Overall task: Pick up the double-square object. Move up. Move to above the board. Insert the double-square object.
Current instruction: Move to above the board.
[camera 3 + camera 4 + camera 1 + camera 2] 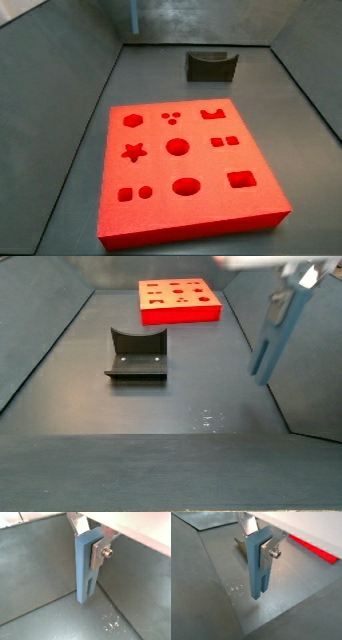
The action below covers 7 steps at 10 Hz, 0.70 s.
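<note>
My gripper (289, 294) is shut on the double-square object (271, 341), a long blue bar with a slot in its lower end. The bar hangs upright, clear of the grey floor, at the bin's right wall. Both wrist views show the gripper (89, 546) (262, 546) with its silver fingers (100, 554) clamped on the bar's upper end (86, 569) (258, 569). The red-orange board (187, 218) with shaped recesses lies on the floor, at the far end in a side view (181, 315). Its edge shows in a wrist view (314, 551). The gripper is well short of the board.
The dark fixture (136, 356) stands mid-floor between gripper and board, also in a side view (210, 66) and, partly behind the bar, in a wrist view (240, 545). Grey bin walls (40, 351) slope up all round. White scuff marks (209, 418) are on the floor.
</note>
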{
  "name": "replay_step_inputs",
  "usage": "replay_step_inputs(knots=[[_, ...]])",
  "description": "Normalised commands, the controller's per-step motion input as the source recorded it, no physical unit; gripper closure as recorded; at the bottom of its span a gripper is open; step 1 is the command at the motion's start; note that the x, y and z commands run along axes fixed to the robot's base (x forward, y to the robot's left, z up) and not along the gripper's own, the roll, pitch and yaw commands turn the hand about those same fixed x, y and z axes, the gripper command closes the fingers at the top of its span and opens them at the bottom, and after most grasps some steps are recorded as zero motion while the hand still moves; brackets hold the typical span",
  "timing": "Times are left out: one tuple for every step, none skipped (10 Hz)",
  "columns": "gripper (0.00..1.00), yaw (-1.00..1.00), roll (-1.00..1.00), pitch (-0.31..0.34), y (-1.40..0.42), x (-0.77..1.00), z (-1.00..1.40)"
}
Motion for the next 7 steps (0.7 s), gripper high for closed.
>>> replay_step_inputs(knots=[[1.0,-0.05,-0.02,-0.015,0.17,-0.18,1.0],[1.0,-0.04,-0.02,0.014,0.15,-0.16,1.0],[1.0,-0.03,-0.01,0.035,0.14,-0.14,1.0],[1.0,-0.03,-0.01,0.049,0.13,-0.12,1.0],[1.0,-0.01,0.0,0.067,0.1,-0.09,0.95],[1.0,-0.01,0.01,0.068,0.07,-0.06,0.79],[1.0,0.0,0.02,0.071,0.04,-0.04,0.63]])
